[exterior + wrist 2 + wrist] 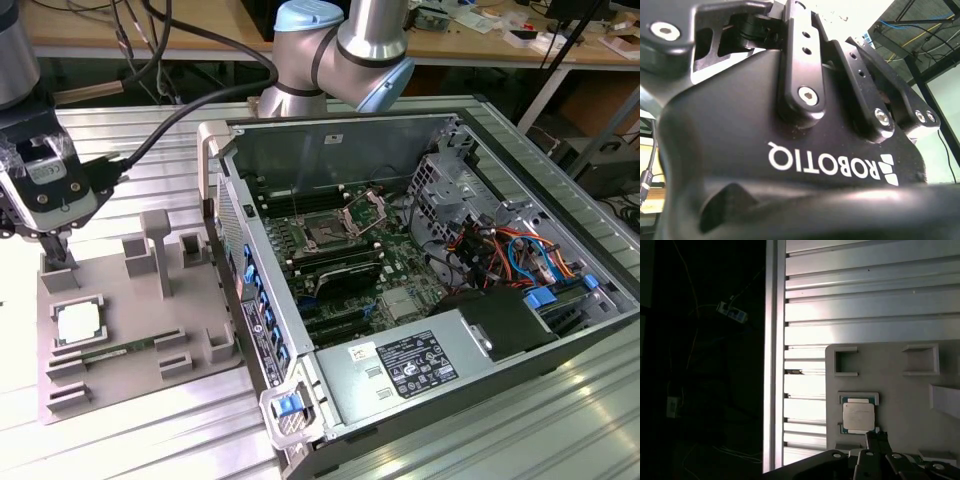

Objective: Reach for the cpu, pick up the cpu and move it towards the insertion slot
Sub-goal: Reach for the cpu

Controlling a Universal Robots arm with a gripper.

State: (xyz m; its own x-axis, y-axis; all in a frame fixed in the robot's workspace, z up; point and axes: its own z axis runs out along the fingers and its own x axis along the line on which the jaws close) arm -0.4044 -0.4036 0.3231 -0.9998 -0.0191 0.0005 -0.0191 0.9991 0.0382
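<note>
Silver cpu (78, 322) lies well apart from insertion slot (325, 236).

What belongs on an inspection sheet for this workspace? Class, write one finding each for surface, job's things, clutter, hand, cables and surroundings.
Surface: ribbed metal table carrying a grey fixture plate and an open computer case.
Job's things: cpu lies flat on the plate; insertion slot sits inside the case.
Clutter: green memory stick on the plate beside the cpu.
Hand: hand hangs over the plate, apart from the cpu.
Cables: black cable runs from the hand toward the arm; coloured wires inside the case.
Surroundings: workbenches behind the table.
</note>
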